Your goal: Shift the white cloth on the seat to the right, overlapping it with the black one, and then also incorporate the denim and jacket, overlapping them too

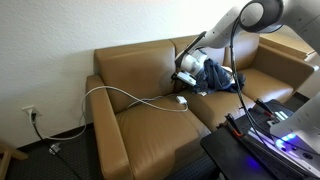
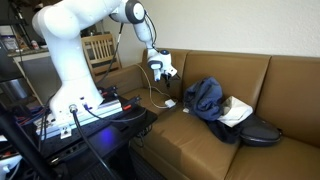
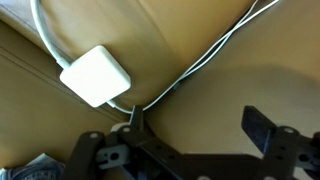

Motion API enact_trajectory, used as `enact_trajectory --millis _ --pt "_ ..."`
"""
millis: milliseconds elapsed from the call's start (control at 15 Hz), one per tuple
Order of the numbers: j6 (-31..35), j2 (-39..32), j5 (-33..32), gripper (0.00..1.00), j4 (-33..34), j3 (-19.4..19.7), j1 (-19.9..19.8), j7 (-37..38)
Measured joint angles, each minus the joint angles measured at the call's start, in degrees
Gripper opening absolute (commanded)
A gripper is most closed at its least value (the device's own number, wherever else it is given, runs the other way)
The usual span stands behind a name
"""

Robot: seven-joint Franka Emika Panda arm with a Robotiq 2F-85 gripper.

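Note:
A pile of clothes lies on the brown couch seat. In it are a blue denim garment and dark jacket (image 2: 205,97), a white cloth (image 2: 238,110) and a black cloth (image 2: 260,131). The pile also shows in an exterior view (image 1: 220,76). My gripper (image 3: 197,125) is open and empty. It hovers above the seat beside the pile, on the side away from the black cloth, in both exterior views (image 1: 186,76) (image 2: 160,68). A corner of denim (image 3: 40,166) shows at the wrist view's bottom left.
A white power adapter (image 3: 95,76) with white cables (image 3: 215,50) lies on the seat below the gripper, also seen in both exterior views (image 1: 182,99) (image 2: 170,102). A cable runs over the couch (image 1: 130,125) to a wall socket (image 1: 30,113). The robot's equipment table (image 2: 90,120) stands in front.

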State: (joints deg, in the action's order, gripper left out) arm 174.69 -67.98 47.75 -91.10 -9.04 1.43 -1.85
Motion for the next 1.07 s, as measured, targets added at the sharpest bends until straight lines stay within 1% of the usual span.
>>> enact_trajectory --millis 67,200,467,667,867,933,1067 --pt "1.93 -0.87 -2.34 1.0 0.66 2.24 2.36 2.72" --pt "4.18 -2.04 -7.22 1.0 1.28 7.94 6.39 8.15" --pt "5.5 -4.64 -15.18 1.0 1.65 20.89 12.99 18.15" --pt "5.12 -9.26 -18.35 1.0 2.16 32.02 18.88 26.83" --pt "2.04 -16.11 -18.99 1.0 2.94 42.26 24.56 35.99" --pt "1.8 -17.75 -21.28 1.0 2.22 44.72 25.71 39.79" --pt "1.76 -18.11 -29.55 1.0 -1.48 47.89 26.6 49.07"
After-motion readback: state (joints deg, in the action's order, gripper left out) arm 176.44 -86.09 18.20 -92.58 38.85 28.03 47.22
